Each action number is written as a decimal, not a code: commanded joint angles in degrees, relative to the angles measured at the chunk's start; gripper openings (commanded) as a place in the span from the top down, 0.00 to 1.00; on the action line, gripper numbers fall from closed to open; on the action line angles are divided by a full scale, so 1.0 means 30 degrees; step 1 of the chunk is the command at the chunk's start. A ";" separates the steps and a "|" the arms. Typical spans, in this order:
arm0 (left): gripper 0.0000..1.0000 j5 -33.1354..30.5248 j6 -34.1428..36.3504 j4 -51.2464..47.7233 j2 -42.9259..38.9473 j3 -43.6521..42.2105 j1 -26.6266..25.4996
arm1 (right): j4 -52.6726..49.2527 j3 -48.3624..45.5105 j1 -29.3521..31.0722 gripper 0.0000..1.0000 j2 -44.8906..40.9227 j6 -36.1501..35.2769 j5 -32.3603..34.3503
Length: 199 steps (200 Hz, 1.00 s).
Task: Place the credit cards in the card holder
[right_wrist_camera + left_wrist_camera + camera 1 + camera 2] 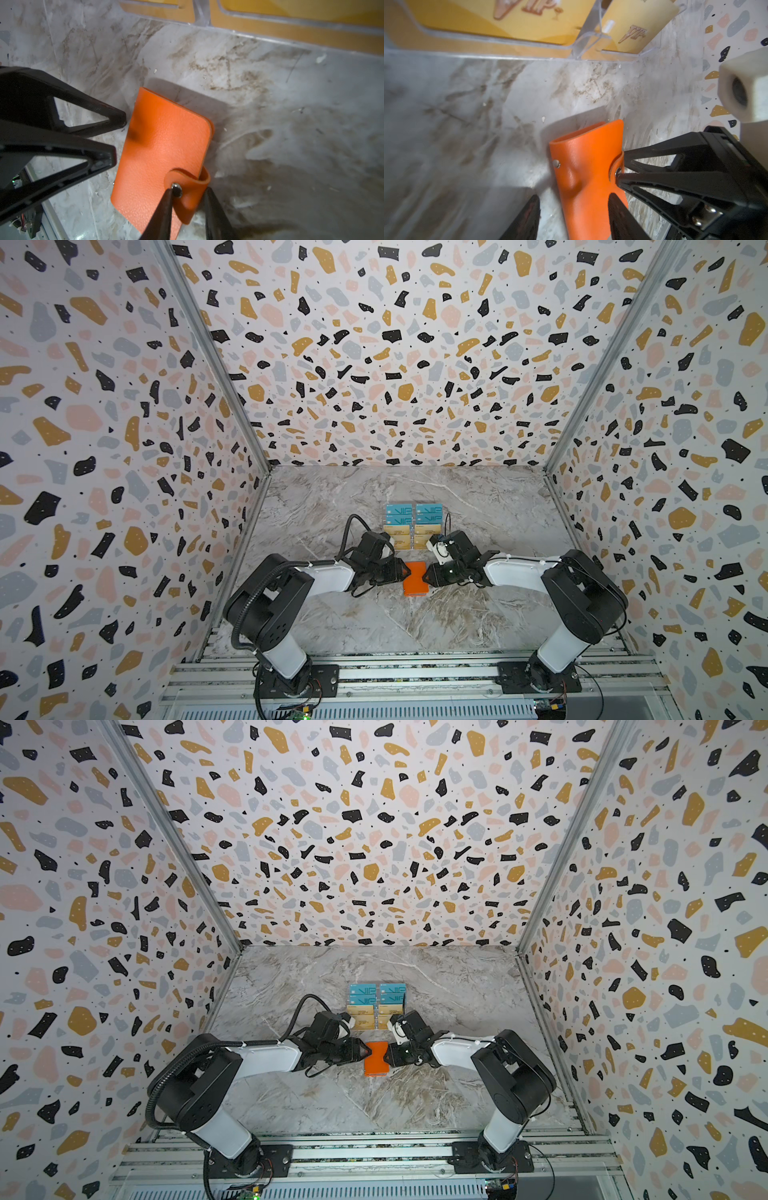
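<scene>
The orange card holder point(414, 580) point(376, 1060) lies closed and flat on the marble table between both grippers. My left gripper point(408, 571) point(574, 196) stands open, its fingertips at the holder's left edge, as the right wrist view shows. My right gripper point(424, 572) point(189, 191) is closing on the snap tab point(187, 187): one finger sits against the metal snap, the other behind the tab's loop. The tan-gold credit cards point(397, 537) point(360, 1016) point(500, 18) rest in a clear rack just behind the holder.
The clear plastic rack point(591, 35) also carries teal VIP cards point(413, 514) in its far rows. Patterned walls close in the table on three sides. The right arm's white camera housing point(741, 89) hangs close beside the holder.
</scene>
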 commanded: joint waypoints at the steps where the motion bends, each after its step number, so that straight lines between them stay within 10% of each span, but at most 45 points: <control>1: 0.45 0.0864 -0.0547 0.1016 0.0702 -0.0185 -0.0057 | -0.1271 -0.0916 -0.0178 0.72 0.0255 -0.0050 0.0569; 134: 0.50 0.4310 -0.4902 0.9786 -0.0364 -0.2535 -0.0086 | 0.1459 -0.2204 -0.1328 0.75 0.0320 0.0348 -0.2934; 199: 0.57 0.2403 -0.2468 0.5500 0.0281 -0.1586 -0.0198 | 0.1996 -0.2574 -0.1562 0.76 -0.0382 0.0673 -0.3580</control>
